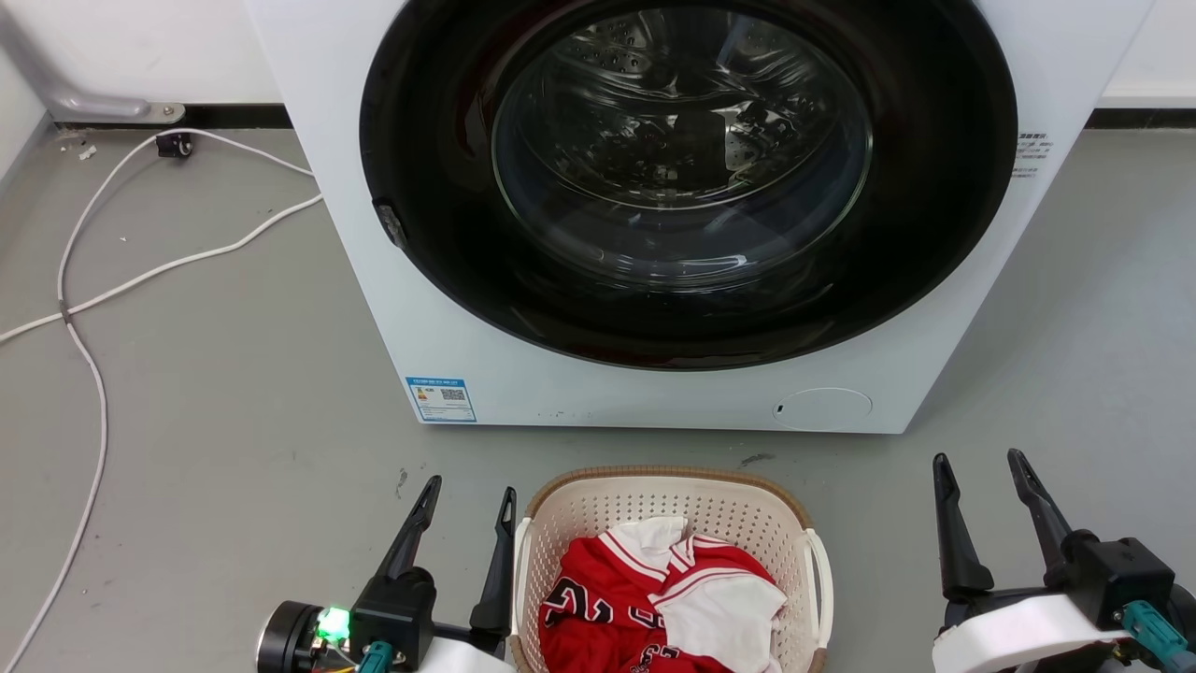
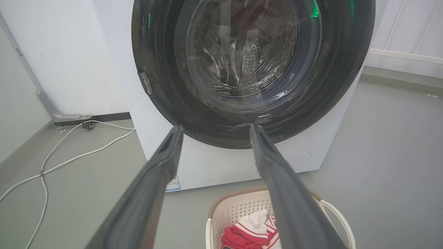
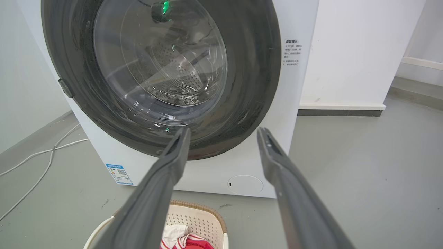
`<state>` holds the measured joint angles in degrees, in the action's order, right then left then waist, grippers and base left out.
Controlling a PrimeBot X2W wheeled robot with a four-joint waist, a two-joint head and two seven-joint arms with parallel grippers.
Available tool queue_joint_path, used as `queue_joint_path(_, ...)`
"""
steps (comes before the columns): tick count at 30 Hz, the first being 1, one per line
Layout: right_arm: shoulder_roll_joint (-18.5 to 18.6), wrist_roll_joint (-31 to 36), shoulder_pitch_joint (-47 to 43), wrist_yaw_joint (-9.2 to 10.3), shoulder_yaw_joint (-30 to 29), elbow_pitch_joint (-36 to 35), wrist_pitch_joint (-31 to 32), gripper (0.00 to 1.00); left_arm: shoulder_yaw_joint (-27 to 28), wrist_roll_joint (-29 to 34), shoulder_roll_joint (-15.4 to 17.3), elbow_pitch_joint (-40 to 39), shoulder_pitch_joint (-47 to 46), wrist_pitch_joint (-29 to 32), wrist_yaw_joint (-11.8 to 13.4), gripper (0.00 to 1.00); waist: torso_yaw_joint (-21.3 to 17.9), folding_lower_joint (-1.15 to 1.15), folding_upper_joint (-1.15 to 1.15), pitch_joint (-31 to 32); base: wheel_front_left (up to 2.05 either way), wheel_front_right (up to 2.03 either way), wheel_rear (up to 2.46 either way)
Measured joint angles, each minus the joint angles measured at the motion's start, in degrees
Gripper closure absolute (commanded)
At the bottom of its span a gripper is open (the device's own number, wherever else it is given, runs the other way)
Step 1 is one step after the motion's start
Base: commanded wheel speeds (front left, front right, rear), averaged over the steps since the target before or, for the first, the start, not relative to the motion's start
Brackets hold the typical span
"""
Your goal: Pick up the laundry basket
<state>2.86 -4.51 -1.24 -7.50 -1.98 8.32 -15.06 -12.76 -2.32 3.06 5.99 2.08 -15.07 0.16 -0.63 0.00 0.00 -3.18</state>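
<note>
The laundry basket runs off the bottom edge, the washing machine top's cropped too, and the sticker text is too tiny to read.

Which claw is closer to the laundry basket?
The left claw; its inner finger sits beside the laundry basket, while the right claw stands apart.

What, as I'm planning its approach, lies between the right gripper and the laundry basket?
Just bare grey floor; the head view shows nothing else between the right gripper and the laundry basket.
</note>
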Motion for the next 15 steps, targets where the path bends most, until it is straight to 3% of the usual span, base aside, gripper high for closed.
queue_joint_path(15, 0.0, 0.1, 2.0, 0.00, 0.1, 0.8, 0.0, 0.00, 0.8, 0.0, -0.1, 1.2, -1.3, 0.0, -0.7, 0.00, -0.3, 0.00, 0.00, -3.5, 0.00, 0.00, 0.00)
